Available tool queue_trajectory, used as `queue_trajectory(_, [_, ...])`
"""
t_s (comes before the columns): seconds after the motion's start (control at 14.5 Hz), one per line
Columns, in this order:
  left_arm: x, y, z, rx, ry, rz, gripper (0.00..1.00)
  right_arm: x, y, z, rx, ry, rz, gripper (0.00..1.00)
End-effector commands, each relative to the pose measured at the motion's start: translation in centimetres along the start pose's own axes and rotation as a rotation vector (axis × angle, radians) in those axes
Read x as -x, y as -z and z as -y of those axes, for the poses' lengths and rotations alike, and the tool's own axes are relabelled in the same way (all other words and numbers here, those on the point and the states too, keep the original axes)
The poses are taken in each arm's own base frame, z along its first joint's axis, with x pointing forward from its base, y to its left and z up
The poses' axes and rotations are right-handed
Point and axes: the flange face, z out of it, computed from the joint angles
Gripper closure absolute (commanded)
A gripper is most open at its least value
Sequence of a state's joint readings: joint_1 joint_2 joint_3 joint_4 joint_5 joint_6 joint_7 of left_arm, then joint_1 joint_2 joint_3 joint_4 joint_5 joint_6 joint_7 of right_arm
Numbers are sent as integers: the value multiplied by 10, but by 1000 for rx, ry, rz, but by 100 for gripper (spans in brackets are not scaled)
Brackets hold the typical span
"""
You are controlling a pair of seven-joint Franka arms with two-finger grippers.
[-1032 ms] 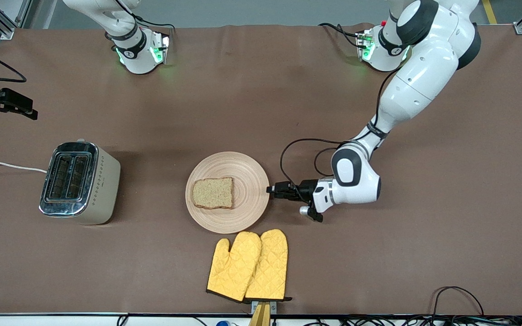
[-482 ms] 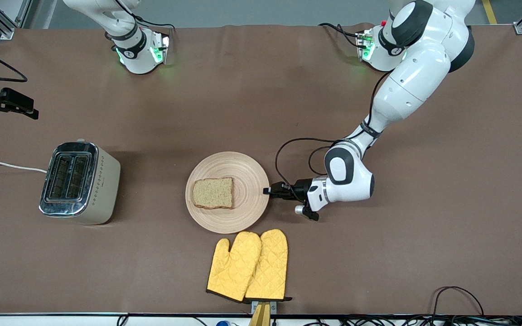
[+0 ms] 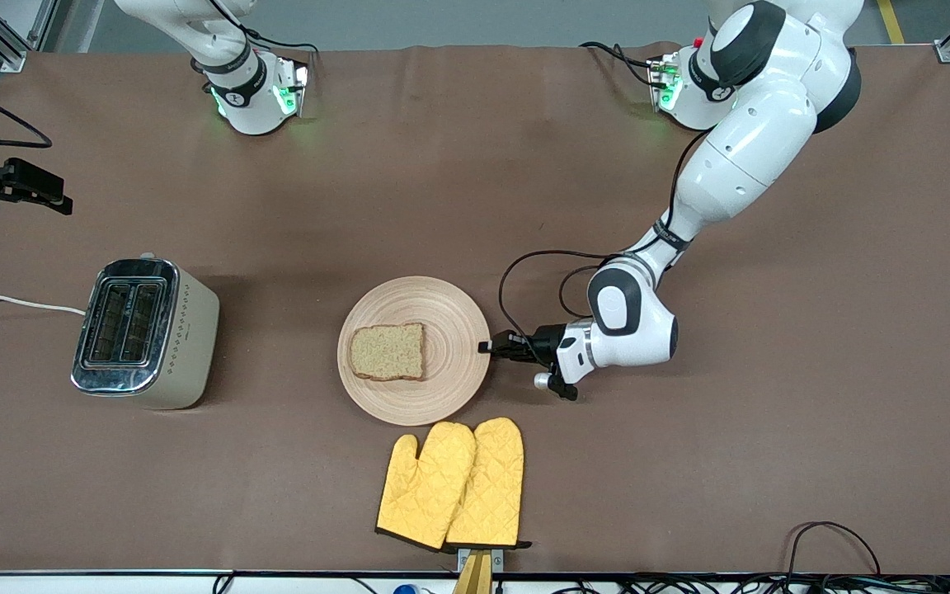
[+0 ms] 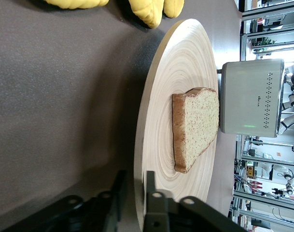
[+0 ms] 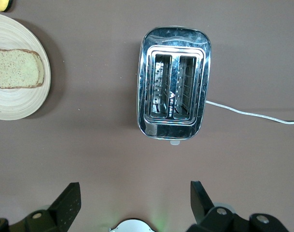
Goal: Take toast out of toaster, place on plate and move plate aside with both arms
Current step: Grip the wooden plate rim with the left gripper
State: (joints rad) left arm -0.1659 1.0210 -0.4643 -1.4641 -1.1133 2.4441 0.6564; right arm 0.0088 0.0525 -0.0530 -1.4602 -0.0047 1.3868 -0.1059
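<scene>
The toast (image 3: 387, 351) lies flat on the round wooden plate (image 3: 450, 322) at mid-table. My left gripper (image 3: 485, 346) is low at the plate's rim on the side toward the left arm's end. In the left wrist view its fingers (image 4: 149, 186) straddle the rim of the plate (image 4: 185, 72), one above and one below, with a gap still showing; the toast (image 4: 197, 125) lies further in. My right gripper (image 3: 30, 186) waits open and empty, high over the table beside the toaster (image 3: 145, 330); its wrist view shows the open gripper (image 5: 134, 191), the toast (image 5: 19, 67) and the plate (image 5: 11, 104).
The toaster (image 5: 174, 82) stands toward the right arm's end, both slots empty, with a white cord (image 3: 13, 303) running off the table. Two yellow oven mitts (image 3: 454, 483) lie just nearer the front camera than the plate, close to its rim.
My left gripper has slid toward the plate and its fingertips now reach over the rim. The plate, toast and right gripper have not moved.
</scene>
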Motion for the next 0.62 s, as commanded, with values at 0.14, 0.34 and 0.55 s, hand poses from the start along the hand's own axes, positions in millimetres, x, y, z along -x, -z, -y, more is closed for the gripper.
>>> queue_trajectory(0.14, [-2,-4,-3,12,-6,-19,93,3,4,0,14,6,4,0])
queue_trajectory(0.34, [-11,4,-22,14,-24,-36,95,3,4,-2,13,3,6,0])
queue_trajectory(0.55, [-33,40,-60,17,-78,-90,98,3,5,-1,14,3,4,0])
